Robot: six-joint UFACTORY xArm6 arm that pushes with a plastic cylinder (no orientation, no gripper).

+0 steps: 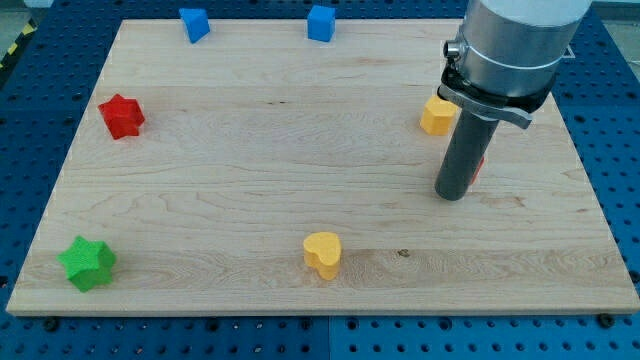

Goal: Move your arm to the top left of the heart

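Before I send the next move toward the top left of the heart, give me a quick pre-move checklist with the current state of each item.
1. Target in view: yellow heart near the view's bottom centre: ok.
2. My tip located: far to the heart's upper right, not yet at goal: not ok.
3. Spot top left of the heart free of blocks: ok.
4. Straight path from my tip to that spot crosses bare board: ok.
5. Blocks beside my tip: yellow block close on the view's left; a red block mostly hidden behind the rod, contact: cannot tell.
6. Heart well inside the board edge: ok.
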